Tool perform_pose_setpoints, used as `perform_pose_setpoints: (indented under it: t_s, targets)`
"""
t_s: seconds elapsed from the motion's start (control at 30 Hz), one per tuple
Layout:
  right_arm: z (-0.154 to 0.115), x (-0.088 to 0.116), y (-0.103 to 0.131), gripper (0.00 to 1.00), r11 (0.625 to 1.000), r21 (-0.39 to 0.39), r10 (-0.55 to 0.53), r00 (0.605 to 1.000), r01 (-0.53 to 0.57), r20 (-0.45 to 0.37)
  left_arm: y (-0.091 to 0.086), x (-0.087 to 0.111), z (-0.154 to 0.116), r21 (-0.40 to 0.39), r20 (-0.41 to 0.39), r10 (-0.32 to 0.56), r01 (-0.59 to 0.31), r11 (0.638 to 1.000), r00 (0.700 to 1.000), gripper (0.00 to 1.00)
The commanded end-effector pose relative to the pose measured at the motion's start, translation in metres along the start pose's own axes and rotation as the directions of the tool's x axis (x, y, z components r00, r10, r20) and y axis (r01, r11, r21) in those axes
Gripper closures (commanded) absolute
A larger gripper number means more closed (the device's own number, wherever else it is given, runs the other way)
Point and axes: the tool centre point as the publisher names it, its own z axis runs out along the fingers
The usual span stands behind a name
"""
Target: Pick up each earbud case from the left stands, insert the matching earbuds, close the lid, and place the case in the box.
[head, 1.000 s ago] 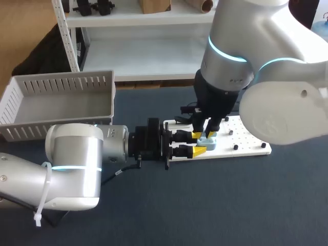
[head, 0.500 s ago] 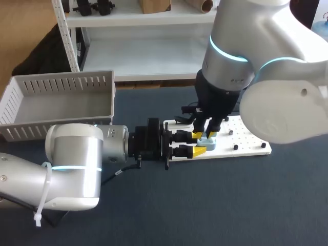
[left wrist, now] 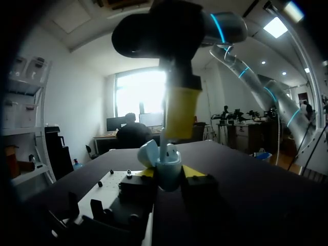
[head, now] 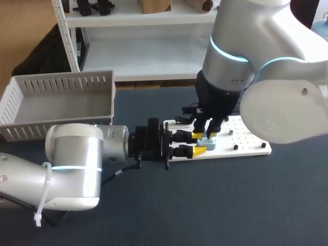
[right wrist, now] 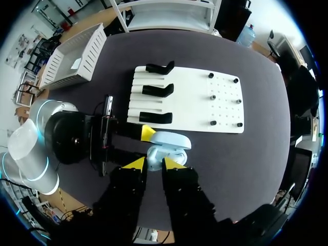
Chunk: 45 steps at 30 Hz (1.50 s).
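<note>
A light-blue earbud case [head: 209,145] with its lid [left wrist: 148,154] swung open is held just above the white board's front edge, my left gripper [head: 199,143] shut on its sides. In the left wrist view the case [left wrist: 167,174] sits between that gripper's [left wrist: 169,177] yellow tips. A white earbud [left wrist: 172,150] stands in the case's top. My right gripper [head: 207,135] points straight down onto it, fingers close together on the earbud. In the right wrist view the case [right wrist: 169,143] lies just ahead of my right gripper [right wrist: 152,164].
The white board [right wrist: 205,102] carries three black stands [right wrist: 156,90] on its left part and small black pegs [right wrist: 212,96] on its right part. A grey slatted box [head: 56,105] stands at the table's back left. Dark table surface [head: 230,205] lies in front.
</note>
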Motion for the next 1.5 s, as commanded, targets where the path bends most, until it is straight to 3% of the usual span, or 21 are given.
perform_pose_setpoints:
  t_s: [0.03, 1.5]
  targets:
    - [-0.001, 0.002, 0.001, 1.0, 1.0, 0.001, -0.001, 1.0, 0.001, 0.003, 0.0, 0.0, 0.001, -0.004, 0.0, 0.001, -0.001, 1.0, 1.0, 1.0]
    - [0.008, -0.01, -0.001, 0.98, 1.0, -0.016, -0.005, 0.998, 0.005, -0.061, 0.0, 0.0, 0.001, -0.004, 0.0, 0.001, -0.001, 1.0, 1.0, 1.0]
